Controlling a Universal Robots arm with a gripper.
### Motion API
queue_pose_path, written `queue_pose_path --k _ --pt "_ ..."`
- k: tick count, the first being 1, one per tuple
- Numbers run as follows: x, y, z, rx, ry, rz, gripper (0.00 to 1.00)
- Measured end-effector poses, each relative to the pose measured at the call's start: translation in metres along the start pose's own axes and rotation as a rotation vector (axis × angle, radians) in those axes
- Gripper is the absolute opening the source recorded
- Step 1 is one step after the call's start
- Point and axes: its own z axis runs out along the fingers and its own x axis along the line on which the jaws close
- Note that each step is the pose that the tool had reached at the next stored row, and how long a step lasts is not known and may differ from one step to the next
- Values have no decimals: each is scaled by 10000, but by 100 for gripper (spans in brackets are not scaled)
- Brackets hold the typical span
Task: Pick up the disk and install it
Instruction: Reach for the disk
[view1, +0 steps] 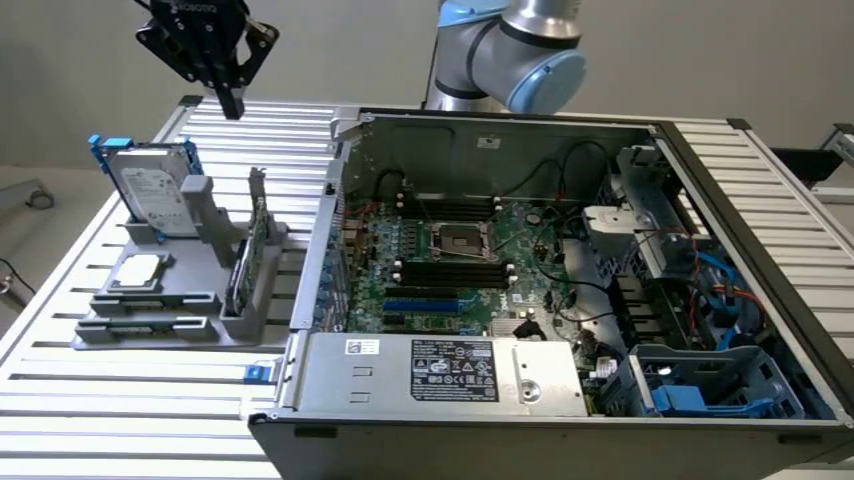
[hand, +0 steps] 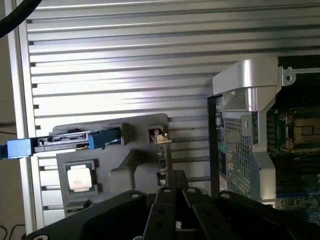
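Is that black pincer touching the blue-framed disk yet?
Apart. In the exterior view the pincer hangs well above the disk, which stands upright in its grey holder, with open space between them.

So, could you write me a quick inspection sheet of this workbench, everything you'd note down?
Surface: slatted metal table, carrying a grey holder and an open computer case.
Job's things: the disk stands upright in the holder, at the exterior view's left, not yet picked up.
Clutter: a square silver chip lies flat in the holder; a green circuit card stands on edge beside it.
Gripper: the gripper hangs high over the table near the holder, touching nothing.
Cables: black, red and blue wires inside the case.
Surroundings: robot arm behind the case; plain wall.
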Motion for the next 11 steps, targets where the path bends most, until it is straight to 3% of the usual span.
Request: queue_pose_path --k 11 --pt "424 79 11 0 0 -4 11"
